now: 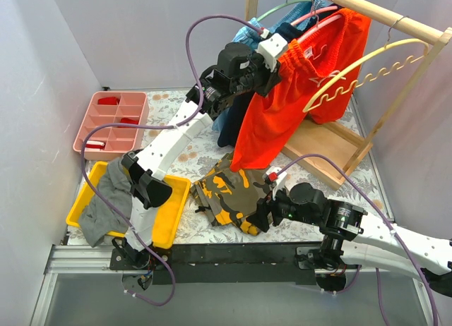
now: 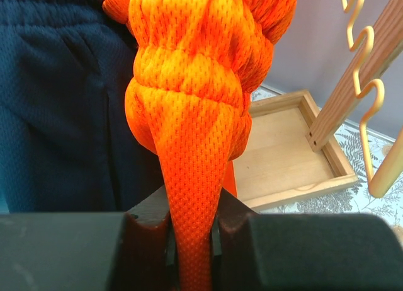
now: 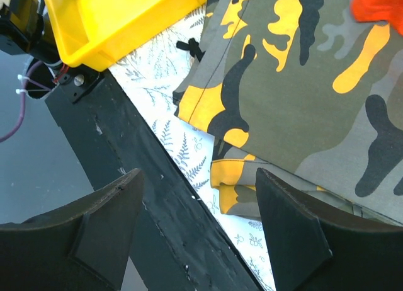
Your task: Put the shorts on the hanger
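The orange-red shorts (image 1: 282, 107) hang from the wooden rail at the back right, their waistband bunched up by the thin pink hanger (image 1: 316, 15). My left gripper (image 1: 277, 63) is raised to the rack and shut on a fold of the shorts (image 2: 192, 196) just below the bunched waistband; the fabric runs down between the jaws. How far the hanger reaches inside the shorts is hidden. My right gripper (image 1: 261, 213) is open and empty low over the table's front edge (image 3: 198, 222), next to the camouflage garment (image 3: 302, 83).
Navy shorts (image 1: 233, 121) hang left of the orange ones (image 2: 63, 102). A yellow wavy hanger (image 1: 367, 65) and a green hanger (image 1: 282, 8) hang on the wooden rack (image 1: 381, 15), which has a tray base (image 1: 325, 146). A yellow bin (image 1: 169, 213) holds grey cloth; a pink divided tray (image 1: 113, 121) stands at the left.
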`<state>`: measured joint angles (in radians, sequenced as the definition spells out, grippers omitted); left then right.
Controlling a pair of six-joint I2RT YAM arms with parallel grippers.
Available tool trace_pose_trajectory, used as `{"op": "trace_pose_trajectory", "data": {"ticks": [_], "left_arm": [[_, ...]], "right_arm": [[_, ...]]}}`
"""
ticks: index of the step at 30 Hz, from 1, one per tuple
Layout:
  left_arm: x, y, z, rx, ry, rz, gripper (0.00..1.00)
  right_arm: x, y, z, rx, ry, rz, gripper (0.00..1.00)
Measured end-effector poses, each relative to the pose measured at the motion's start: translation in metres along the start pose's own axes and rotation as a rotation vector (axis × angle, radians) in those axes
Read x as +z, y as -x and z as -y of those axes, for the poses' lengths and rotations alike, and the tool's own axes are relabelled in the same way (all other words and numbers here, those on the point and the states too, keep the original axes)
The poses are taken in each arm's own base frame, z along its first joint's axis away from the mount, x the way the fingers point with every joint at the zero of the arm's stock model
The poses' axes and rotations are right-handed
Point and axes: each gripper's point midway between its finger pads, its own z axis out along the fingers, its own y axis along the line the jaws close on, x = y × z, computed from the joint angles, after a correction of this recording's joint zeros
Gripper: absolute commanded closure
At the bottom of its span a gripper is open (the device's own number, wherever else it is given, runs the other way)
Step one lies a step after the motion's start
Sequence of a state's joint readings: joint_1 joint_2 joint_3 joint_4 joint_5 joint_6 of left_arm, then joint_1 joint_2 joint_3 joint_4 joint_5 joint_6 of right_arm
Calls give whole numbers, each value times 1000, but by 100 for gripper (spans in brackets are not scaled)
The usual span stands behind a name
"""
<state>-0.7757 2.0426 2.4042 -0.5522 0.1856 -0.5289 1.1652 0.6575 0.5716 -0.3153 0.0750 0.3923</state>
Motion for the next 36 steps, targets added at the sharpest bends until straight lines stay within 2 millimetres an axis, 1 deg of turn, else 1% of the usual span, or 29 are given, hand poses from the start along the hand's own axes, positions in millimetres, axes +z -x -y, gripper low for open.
{"op": "trace_pose_trajectory", "data": {"ticks": [4,8,13,17,28,36], "left_arm": [[4,7,5,12,5,26,100],[13,12,10,25,5,58,100],[29,5,13,32,7,67,100],[37,1,15,33,7,69,100],[50,5,13,39,22,122,100],[62,5,11,37,39,152,100]], "right_arm": [[3,2,-1,2,7,12,22],[4,-1,0,2,5,4,22],[5,1,-1,2,7,10,22],[5,4,-2,4,12,22,23],[4,7,-3,9,14,39,23],[5,3,-1,22,11,38,23]]}}
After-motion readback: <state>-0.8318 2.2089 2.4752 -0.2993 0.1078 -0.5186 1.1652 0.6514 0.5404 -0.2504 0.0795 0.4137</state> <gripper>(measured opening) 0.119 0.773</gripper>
